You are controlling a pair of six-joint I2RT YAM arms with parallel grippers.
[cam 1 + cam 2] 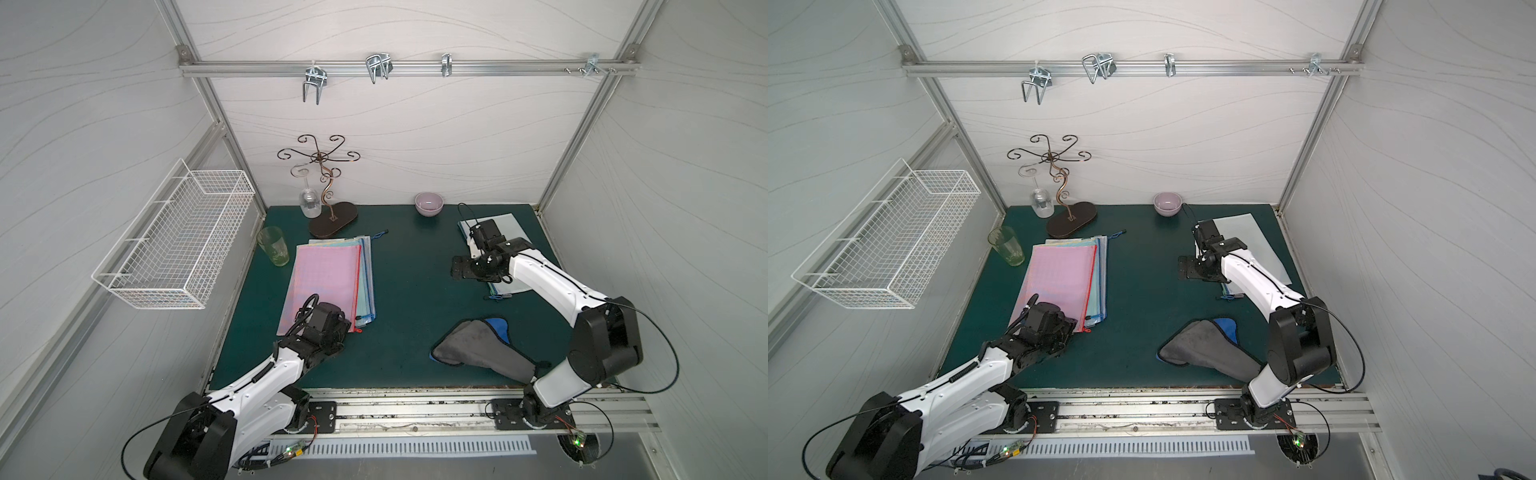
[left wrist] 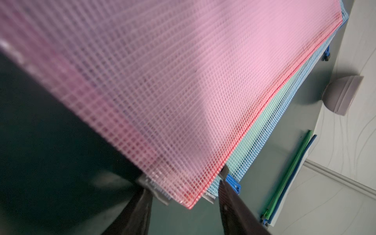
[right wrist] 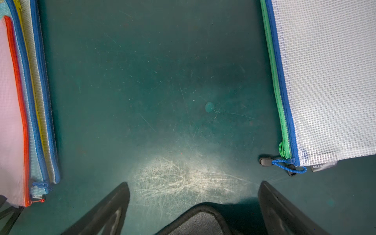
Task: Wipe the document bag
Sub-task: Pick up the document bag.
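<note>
A stack of mesh document bags lies on the left of the green mat, with the pink document bag (image 1: 324, 282) (image 1: 1059, 278) on top. My left gripper (image 1: 348, 330) sits at the stack's near corner. In the left wrist view its jaws (image 2: 183, 183) stand apart, and the pink bag's (image 2: 162, 81) red-zipped corner pokes between them, untouched. My right gripper (image 1: 457, 268) (image 3: 195, 183) hovers open over bare mat, holding nothing. Beside it lies a white document bag (image 1: 511, 224) (image 3: 325, 81) with a blue zip. A grey cloth (image 1: 478, 345) (image 3: 199, 221) lies crumpled at the front right.
A green glass tumbler (image 1: 274, 247) stands left of the stack. Behind it are a metal glass stand (image 1: 332, 216) with a hanging wine glass (image 1: 309, 203). A purple bowl (image 1: 429, 203) sits at the back edge. A white wire basket (image 1: 178, 241) hangs on the left wall.
</note>
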